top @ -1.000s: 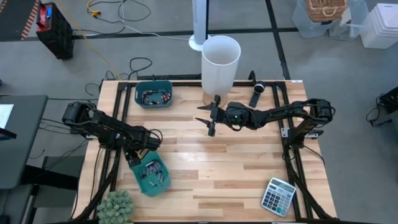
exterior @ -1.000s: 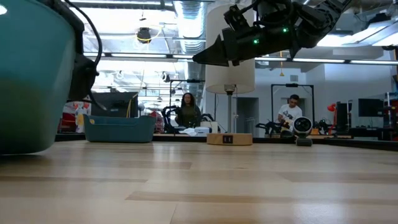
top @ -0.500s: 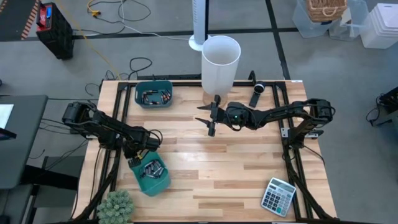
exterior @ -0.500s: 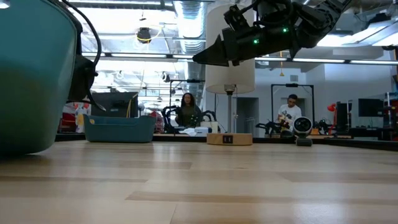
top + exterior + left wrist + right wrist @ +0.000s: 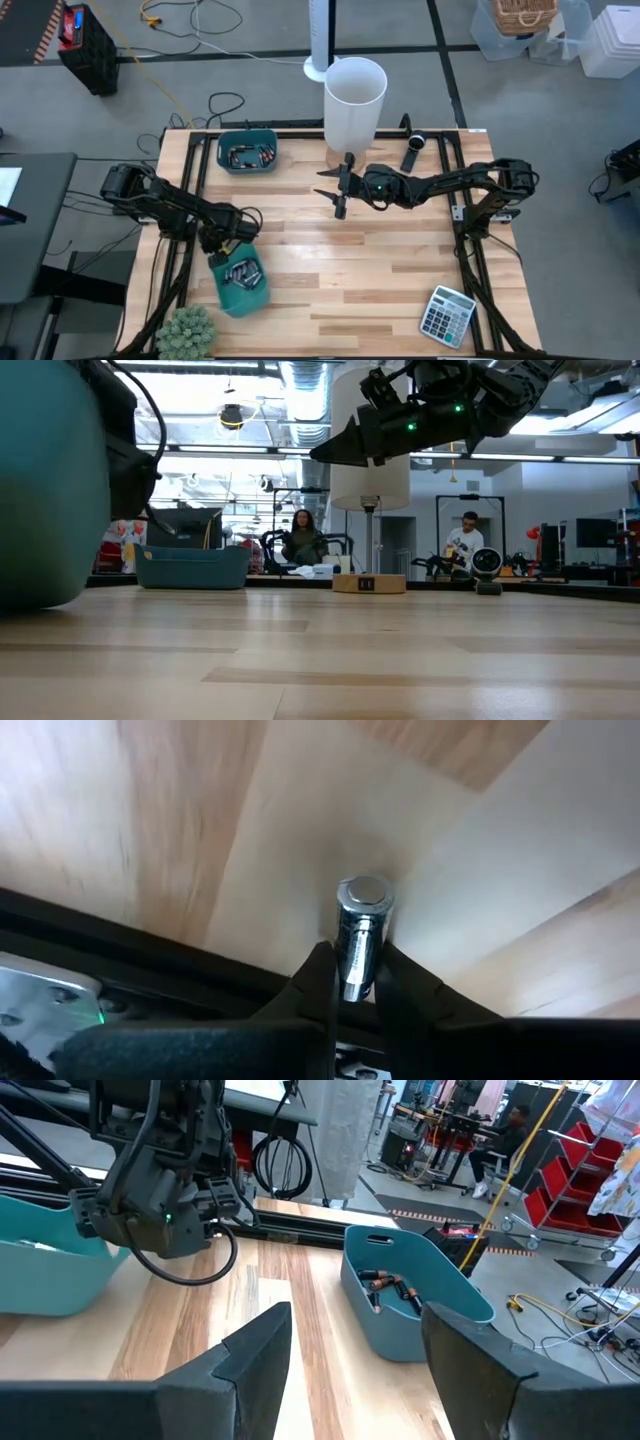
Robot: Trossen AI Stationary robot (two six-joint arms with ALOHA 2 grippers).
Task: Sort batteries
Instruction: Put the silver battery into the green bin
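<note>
My left gripper stands at the far left corner of the near teal bin, shut on a silvery battery. That bin holds several batteries. More batteries lie in the far teal bin at the table's back left, which also shows in the right wrist view. My right gripper hangs open above the middle of the table, holding nothing. In the low view the near bin fills the left edge. My left gripper pinches the battery's lower body between its two fingertips. The battery lies along the fingers and sticks out past them, its metal end cap facing up toward the wrist camera. Whether the other end touches the wood, I cannot tell.
A tall white cylinder stands at the back centre, with a black oblong device to its right. A calculator lies at the front right and a small plant at the front left. People sit in the room behind the table.
The near teal bin has turned a little on the table below my left gripper, and in the low view its edge has drawn back toward the left. Both arms have kept their places.
</note>
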